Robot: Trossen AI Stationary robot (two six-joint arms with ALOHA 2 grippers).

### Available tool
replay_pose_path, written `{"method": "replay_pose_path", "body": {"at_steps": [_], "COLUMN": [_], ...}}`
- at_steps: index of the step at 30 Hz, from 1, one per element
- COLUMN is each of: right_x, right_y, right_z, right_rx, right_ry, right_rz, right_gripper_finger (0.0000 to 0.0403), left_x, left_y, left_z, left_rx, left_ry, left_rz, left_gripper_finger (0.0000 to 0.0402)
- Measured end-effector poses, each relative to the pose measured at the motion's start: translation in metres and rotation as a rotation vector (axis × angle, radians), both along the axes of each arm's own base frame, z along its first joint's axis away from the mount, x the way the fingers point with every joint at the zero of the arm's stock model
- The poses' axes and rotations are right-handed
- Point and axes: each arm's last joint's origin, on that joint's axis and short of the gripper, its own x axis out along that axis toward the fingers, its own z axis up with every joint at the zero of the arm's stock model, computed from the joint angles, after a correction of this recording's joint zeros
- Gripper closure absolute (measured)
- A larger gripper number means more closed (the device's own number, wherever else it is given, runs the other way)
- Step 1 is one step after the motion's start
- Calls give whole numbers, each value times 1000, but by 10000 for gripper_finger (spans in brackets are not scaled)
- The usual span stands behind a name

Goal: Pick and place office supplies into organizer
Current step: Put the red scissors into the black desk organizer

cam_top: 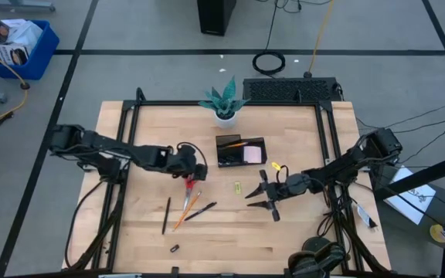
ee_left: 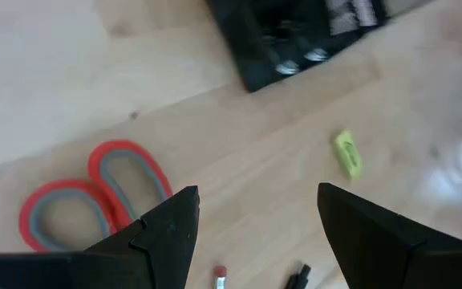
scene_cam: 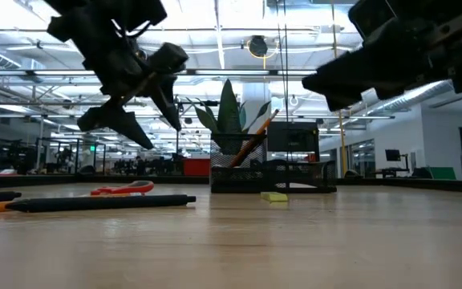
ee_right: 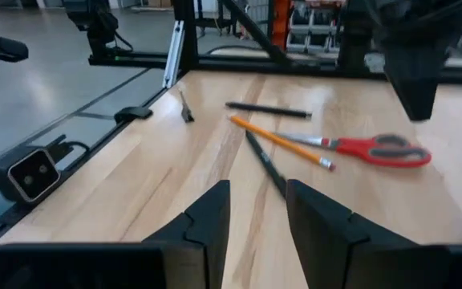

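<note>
1. Scissors (cam_top: 189, 188) with red handles lie flat on the table (cam_top: 300, 232), handles just under the left gripper (cam_top: 194, 171), which hovers with fingers spread and empty.
2. Right gripper (cam_top: 258, 196) hangs over bare wood nearer the table's right side, fingers parted, holding nothing.
3. Organizer (cam_top: 240, 150) stands near the plant pot (cam_top: 224, 117), with an orange pencil (cam_top: 234, 144) and pink pad (cam_top: 252, 154) inside.
4. Black pens (cam_top: 165, 215) and another pencil (cam_top: 185, 212) lie beside the scissors; a yellow-green eraser (cam_top: 237, 185) lies apart.

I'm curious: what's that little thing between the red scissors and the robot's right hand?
A tiny yellow-green eraser on bare wood, seen in the high view, between scissors and right hand.
</note>
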Motion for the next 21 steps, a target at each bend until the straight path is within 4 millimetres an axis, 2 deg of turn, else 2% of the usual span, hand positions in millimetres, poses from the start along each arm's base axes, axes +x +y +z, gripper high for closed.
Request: {"method": "replay_pose_path", "body": {"at_steps": [9, 15, 21], "right_x": [-20, -28, -28], "right_y": [10, 18, 19], "right_z": [-14, -11, -9], "right_rx": [15, 42, 18], "right_ry": [53, -18, -43], "right_rz": [60, 104, 116], "right_gripper_finger": [287, 287, 287], "left_x": [23, 24, 21], "left_y": [10, 20, 21], "left_z": [-9, -21, -24], "left_rx": [-73, -158, -183], "left_ry": [38, 103, 145], "left_rz": [140, 216, 246], "left_gripper_finger": [145, 145, 145]}}
